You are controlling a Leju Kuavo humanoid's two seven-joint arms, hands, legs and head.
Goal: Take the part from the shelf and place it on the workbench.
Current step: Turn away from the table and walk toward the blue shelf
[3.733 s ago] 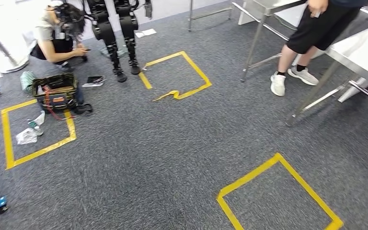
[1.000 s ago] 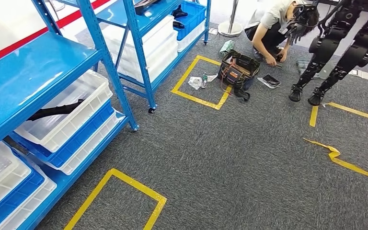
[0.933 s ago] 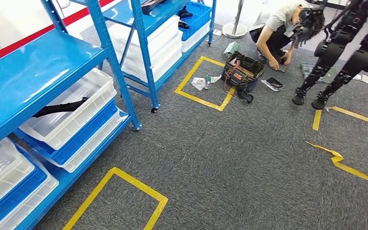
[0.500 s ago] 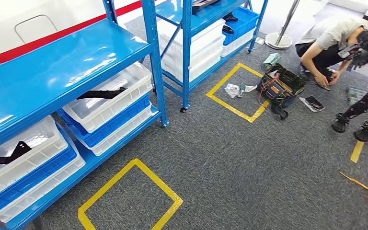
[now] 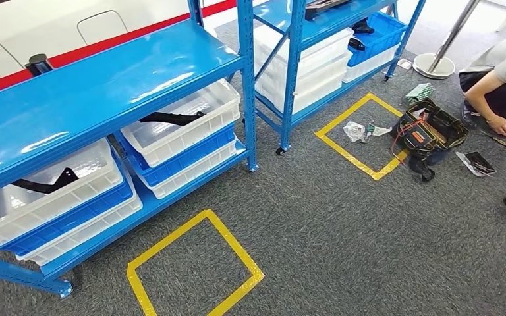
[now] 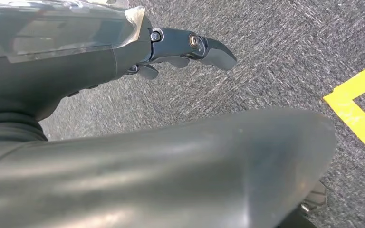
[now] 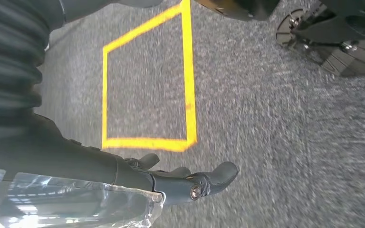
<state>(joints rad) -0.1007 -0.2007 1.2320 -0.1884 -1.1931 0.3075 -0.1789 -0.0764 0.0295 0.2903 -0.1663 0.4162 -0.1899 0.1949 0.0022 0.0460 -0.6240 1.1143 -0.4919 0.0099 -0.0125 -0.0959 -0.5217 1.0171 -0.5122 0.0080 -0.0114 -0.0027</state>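
A long black part (image 5: pixel 171 119) lies in a white bin (image 5: pixel 201 135) on the lower level of the blue shelf (image 5: pixel 105 85), at the centre left of the head view. A second black part (image 5: pixel 43 183) lies in the white bin (image 5: pixel 72 197) further left. My left hand (image 6: pixel 190 47) hangs over grey carpet with its fingers loosely extended and nothing in them. My right hand (image 7: pixel 185 179) hangs over the carpet too, beside a yellow tape square (image 7: pixel 147 80), and holds nothing.
A yellow tape square (image 5: pixel 194 266) marks the carpet in front of the shelf. A second blue shelf unit (image 5: pixel 303 26) with white and blue bins stands behind. At the right a person (image 5: pixel 501 72) crouches by a black tool bag (image 5: pixel 428 135) with small items around it.
The whole picture has shifted: the camera has turned left, from open floor and tables to the blue shelves, which now stand nearer and more central. The bins and parts themselves have not moved.
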